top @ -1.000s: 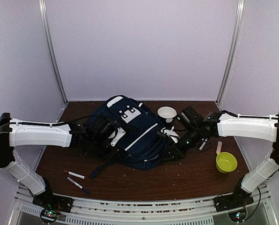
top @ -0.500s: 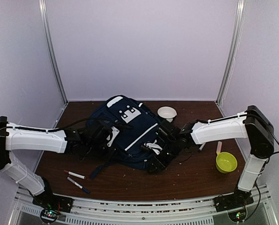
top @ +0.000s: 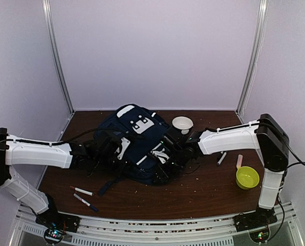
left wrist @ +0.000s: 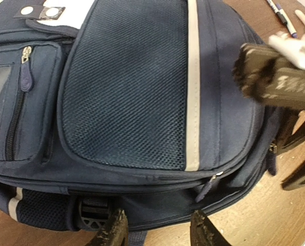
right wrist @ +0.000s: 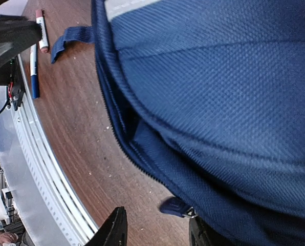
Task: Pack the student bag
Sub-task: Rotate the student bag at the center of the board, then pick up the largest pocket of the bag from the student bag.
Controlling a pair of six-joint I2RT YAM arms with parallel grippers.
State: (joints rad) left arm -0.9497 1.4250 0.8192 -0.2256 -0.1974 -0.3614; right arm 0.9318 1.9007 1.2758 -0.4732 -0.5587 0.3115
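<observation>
Navy student bag [left wrist: 127, 92] | left jaws spread at its edge | right jaws spread by zipper pull [right wrist: 175, 207]

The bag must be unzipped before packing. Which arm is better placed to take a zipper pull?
Right, probably: the right gripper is open with a zipper pull just ahead between its fingers, on the student bag. The left gripper has its nearest pull in line with one finger.

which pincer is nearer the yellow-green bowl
Right. The right pincer sits at the student bag's right side, toward the yellow-green bowl; the left pincer is across the bag, on its left side.
</observation>
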